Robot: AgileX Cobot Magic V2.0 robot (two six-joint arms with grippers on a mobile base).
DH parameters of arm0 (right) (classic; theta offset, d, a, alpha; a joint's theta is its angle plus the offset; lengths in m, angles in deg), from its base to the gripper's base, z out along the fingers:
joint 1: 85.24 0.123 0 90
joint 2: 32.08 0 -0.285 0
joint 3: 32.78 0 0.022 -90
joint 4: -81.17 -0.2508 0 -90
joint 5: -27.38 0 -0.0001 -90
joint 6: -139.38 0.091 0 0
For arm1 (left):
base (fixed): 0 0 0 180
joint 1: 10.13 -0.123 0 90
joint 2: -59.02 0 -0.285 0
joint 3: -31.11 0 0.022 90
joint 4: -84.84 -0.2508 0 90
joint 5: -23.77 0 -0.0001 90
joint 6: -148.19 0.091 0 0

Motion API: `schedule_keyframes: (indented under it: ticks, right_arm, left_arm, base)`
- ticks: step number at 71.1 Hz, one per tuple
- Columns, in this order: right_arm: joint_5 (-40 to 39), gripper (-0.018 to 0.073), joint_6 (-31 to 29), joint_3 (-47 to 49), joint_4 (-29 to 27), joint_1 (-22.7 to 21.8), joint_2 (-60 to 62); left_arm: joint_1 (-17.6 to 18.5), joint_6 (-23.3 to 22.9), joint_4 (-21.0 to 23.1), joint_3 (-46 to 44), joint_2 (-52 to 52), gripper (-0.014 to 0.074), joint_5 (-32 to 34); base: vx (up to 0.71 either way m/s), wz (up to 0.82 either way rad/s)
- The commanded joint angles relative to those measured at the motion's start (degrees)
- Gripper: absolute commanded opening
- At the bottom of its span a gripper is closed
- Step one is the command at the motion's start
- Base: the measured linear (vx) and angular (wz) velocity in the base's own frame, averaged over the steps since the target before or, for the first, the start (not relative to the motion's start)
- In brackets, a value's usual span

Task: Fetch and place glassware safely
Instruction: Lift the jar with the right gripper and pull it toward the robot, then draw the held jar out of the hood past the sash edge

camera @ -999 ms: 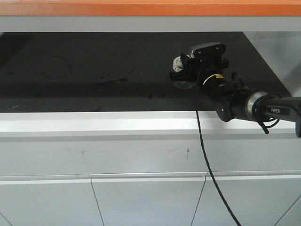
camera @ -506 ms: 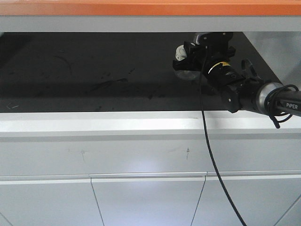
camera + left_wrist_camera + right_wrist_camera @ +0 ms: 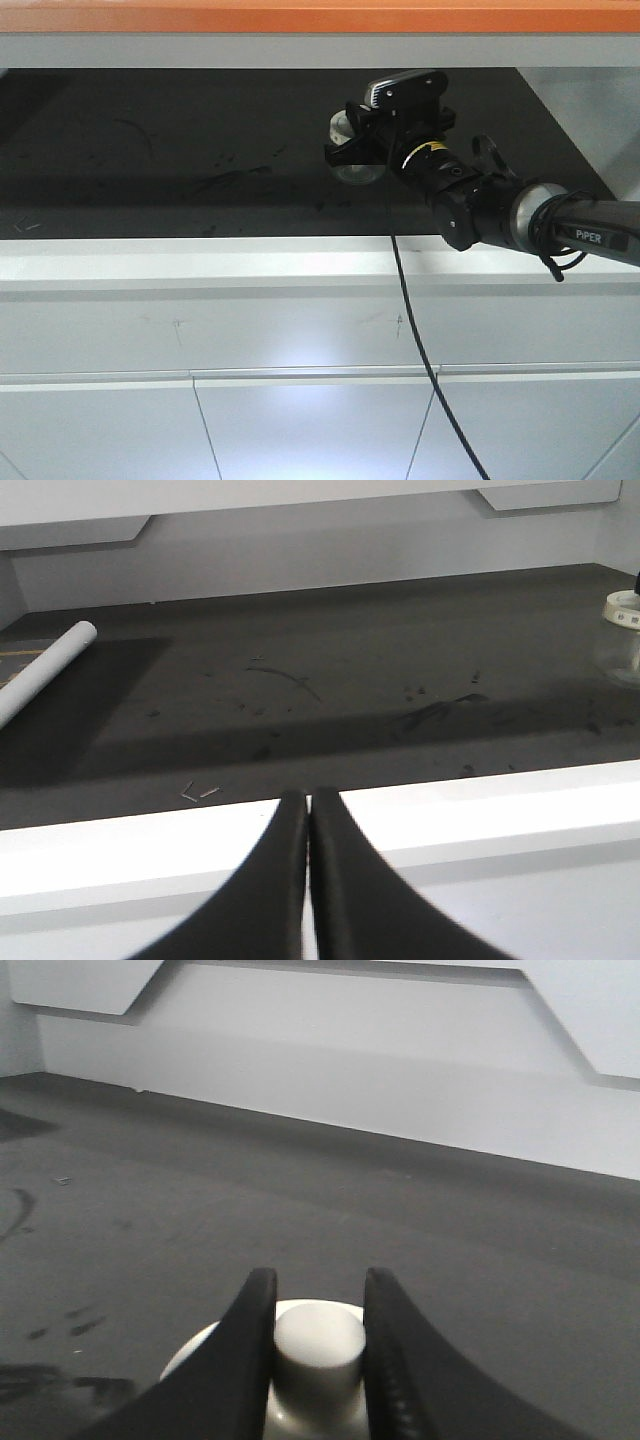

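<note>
In the front view, the right arm reaches in level from the right edge. Its right gripper (image 3: pixel 347 150) holds the glass jar (image 3: pixel 358 172) at upper centre, over the dark tabletop (image 3: pixel 150 150).

In the left wrist view, the left gripper (image 3: pixel 308 805) hangs idle, fingers pressed together and empty. The jar sits at the right edge.

In the right wrist view, narrow fingers (image 3: pixel 250 1350) pinch the lid's knob (image 3: pixel 318 1345), probably to spare the glass.
</note>
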Motion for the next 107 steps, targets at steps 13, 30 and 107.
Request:
schedule_keyframes:
  ticks: [13,30,107]
  right_arm:
    - [-8.99,-0.0003,0.25,-3.24,-0.85,1.24,6.67]
    - [-19.17,-0.0003,-3.20,-17.50,-2.07,1.12,14.61]
    - [-5.30,-0.0003,24.08,-37.59,26.77,1.24,53.82]
  left_arm:
    - [-0.15,-0.23,0.19,-1.43,0.22,-0.0007,4.09]
    - [-0.15,-0.23,0.19,-1.43,0.22,-0.0007,4.09]
    - [-0.15,-0.23,0.19,-1.43,0.22,-0.0007,4.09]
  base:
    - [0.00,0.00]
    - [0.00,0.00]
    - [0.00,0.00]
